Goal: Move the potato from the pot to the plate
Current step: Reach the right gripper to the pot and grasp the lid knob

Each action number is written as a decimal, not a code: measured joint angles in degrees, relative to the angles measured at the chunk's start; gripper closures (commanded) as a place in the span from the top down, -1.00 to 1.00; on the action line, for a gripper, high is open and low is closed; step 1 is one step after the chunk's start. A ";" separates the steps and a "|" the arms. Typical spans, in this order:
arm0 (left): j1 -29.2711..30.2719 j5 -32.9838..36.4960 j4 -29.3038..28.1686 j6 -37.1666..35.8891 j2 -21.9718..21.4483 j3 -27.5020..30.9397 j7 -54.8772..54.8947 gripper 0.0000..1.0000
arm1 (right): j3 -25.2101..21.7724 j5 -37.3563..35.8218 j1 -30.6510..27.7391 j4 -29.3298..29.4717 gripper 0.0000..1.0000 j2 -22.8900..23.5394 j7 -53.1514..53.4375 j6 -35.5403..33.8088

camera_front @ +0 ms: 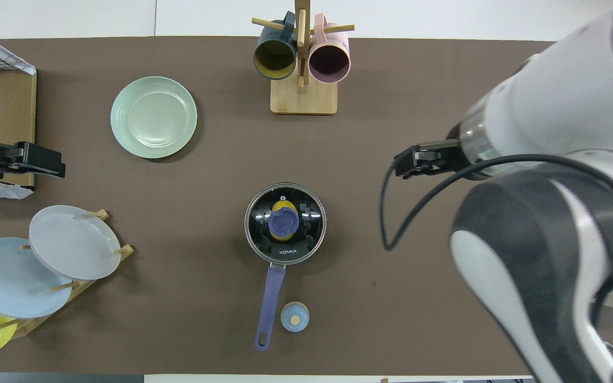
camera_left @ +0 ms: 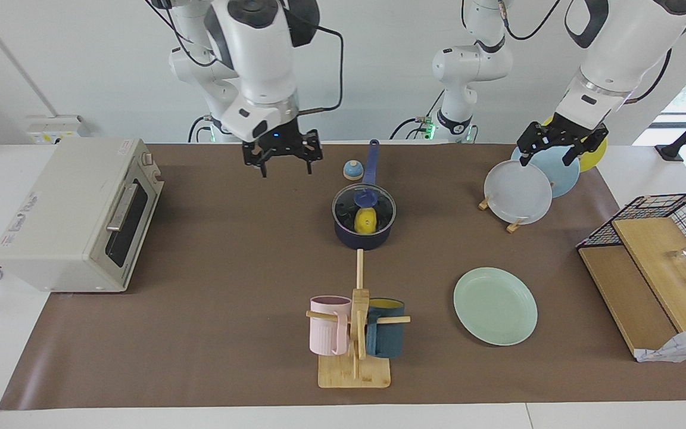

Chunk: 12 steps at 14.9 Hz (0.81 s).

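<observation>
Potato (camera_left: 365,221) inside the navy saucepan (camera_left: 362,233), under a clear glass lid with blue knob (camera_front: 284,223); saucepan mid-table, long blue handle pointing toward the robots, a small blue bell (camera_left: 352,170) just beside the handle. Mint-green plate (camera_left: 495,305) bare on the brown mat, farther from the robots than the saucepan and toward the left arm's end. Right gripper (camera_left: 283,168) up in the air over the bare mat, between the toaster oven (camera_left: 75,214) and the saucepan, fingers spread wide, holding nothing. Left gripper (camera_left: 550,150) raised over the plate rack with its grey-white plate (camera_left: 518,192), fingers spread wide, empty, waiting. Mug tree (camera_left: 356,333) with pink and navy mugs farther from the robots than the saucepan.
</observation>
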 measured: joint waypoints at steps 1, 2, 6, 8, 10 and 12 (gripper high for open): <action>0.00 0.00 0.00 0.00 0.00 0.00 0.00 1.00 | 0.04 -0.90 2.80 1.30 1.00 2.03 3.57 0.91; 0.00 0.00 0.00 0.00 0.00 0.00 0.00 1.00 | 0.07 -1.48 5.43 1.90 1.00 3.75 7.30 3.24; 0.00 0.00 0.00 0.00 0.00 0.00 0.00 1.00 | 0.16 -2.55 11.34 -2.96 1.00 5.63 12.50 13.31; 0.00 0.00 0.00 0.00 0.00 0.00 0.00 1.00 | 0.21 -2.65 12.29 -8.65 1.00 4.06 12.50 18.60; 0.00 0.00 0.00 0.00 0.00 0.00 0.00 1.00 | 0.23 -3.03 12.57 -14.61 1.00 1.74 12.50 22.41; 0.00 0.00 0.00 0.00 0.00 0.00 0.00 1.00 | 0.16 -4.49 12.37 -19.14 1.00 -0.33 12.15 25.05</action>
